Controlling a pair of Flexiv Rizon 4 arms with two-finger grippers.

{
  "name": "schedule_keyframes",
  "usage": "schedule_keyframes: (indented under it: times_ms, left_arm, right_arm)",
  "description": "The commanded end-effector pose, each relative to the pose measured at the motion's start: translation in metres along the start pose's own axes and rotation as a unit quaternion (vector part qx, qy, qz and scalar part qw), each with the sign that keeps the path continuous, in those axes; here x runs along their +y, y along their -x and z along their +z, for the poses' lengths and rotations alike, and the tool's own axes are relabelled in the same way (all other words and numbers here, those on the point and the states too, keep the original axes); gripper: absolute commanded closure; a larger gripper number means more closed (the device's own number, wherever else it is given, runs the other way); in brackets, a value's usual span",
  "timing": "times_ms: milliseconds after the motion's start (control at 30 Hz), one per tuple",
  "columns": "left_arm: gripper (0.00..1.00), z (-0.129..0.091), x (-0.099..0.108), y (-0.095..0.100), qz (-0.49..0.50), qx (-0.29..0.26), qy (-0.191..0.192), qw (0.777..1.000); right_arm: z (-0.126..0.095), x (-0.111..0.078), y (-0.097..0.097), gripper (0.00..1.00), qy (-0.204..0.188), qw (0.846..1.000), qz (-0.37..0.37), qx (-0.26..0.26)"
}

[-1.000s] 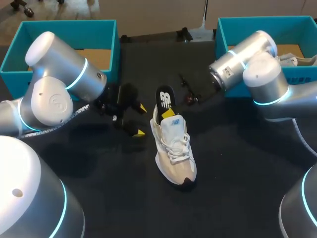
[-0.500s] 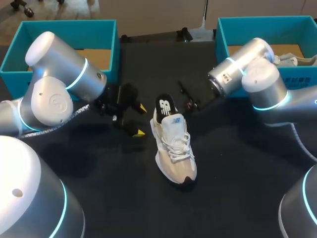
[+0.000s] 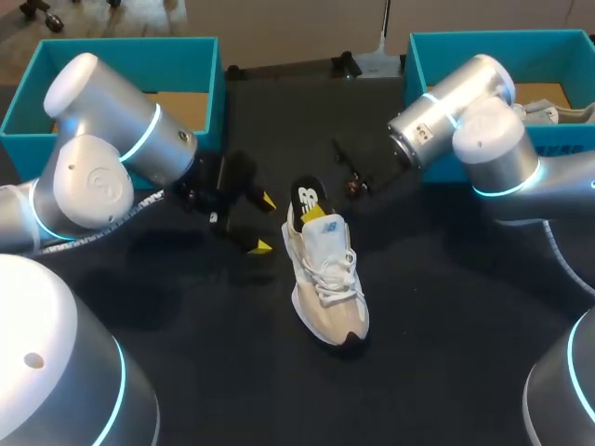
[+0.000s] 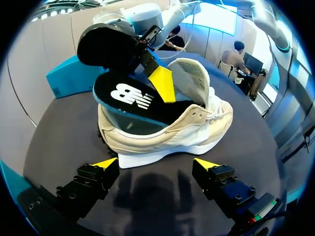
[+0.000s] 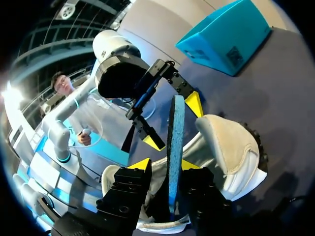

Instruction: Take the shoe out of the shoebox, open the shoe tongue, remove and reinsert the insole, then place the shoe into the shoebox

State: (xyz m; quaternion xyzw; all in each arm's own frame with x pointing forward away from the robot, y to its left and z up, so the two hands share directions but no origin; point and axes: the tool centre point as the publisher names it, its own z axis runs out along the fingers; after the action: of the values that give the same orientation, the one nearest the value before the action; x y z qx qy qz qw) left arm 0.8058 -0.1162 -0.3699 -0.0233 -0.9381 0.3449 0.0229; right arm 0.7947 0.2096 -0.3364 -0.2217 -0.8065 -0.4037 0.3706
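A beige sneaker (image 3: 327,279) lies mid-table with its toe toward me and its tongue (image 4: 194,78) folded open. The black insole (image 3: 310,197) with a blue underside stands tilted in the heel opening. My right gripper (image 3: 314,211) is over the heel. In the right wrist view the insole (image 5: 174,147) stands edge-on between that gripper's (image 5: 166,164) fingers, with a gap on one side, so it is open. My left gripper (image 3: 258,223) hangs open just left of the heel. In the left wrist view the sneaker (image 4: 167,130) sits ahead of its (image 4: 155,164) spread fingers.
A teal shoebox (image 3: 112,51) stands at the back left. A second teal box (image 3: 483,42) at the back right holds another shoe (image 3: 562,111). Small dark fittings (image 3: 346,63) sit at the table's far edge.
The right gripper's fingers have spread apart around the insole. The insole has sunk a little lower into the heel. The left gripper stays open beside the shoe.
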Motion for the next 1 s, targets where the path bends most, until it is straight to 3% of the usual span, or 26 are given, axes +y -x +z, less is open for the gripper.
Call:
schedule_keyframes:
  times_ms: [33, 233, 300, 400, 433, 1000]
  left_arm:
    - [0.0, -0.002, -0.002, 0.003, 0.001, 0.003, 0.001, 1.0]
    - [0.0, -0.006, -0.005, 0.005, -0.002, 0.007, -0.008, 1.0]
    - [0.0, -0.007, -0.006, 0.006, 0.0, 0.009, -0.007, 1.0]
    - [0.0, -0.007, -0.007, 0.007, -0.003, 0.01, -0.008, 1.0]
    - [0.0, -0.008, -0.009, 0.008, -0.006, 0.011, -0.011, 1.0]
    - [0.0, -0.01, -0.014, 0.008, -0.005, 0.017, -0.016, 1.0]
  right_arm:
    - [-0.004, 0.005, 0.0, 0.67, -0.006, 1.0, -0.001, -0.003]
    - [-0.007, 0.009, 0.004, 0.68, -0.011, 1.0, -0.005, -0.005]
    - [-0.008, 0.01, 0.006, 0.73, -0.012, 1.0, -0.005, -0.004]
    - [-0.007, 0.009, 0.007, 0.89, -0.013, 1.0, -0.004, -0.003]
    - [-0.006, 0.008, 0.008, 1.0, -0.013, 1.0, -0.002, 0.0]
    - [0.011, -0.02, 0.006, 1.0, -0.019, 0.998, 0.048, 0.02]
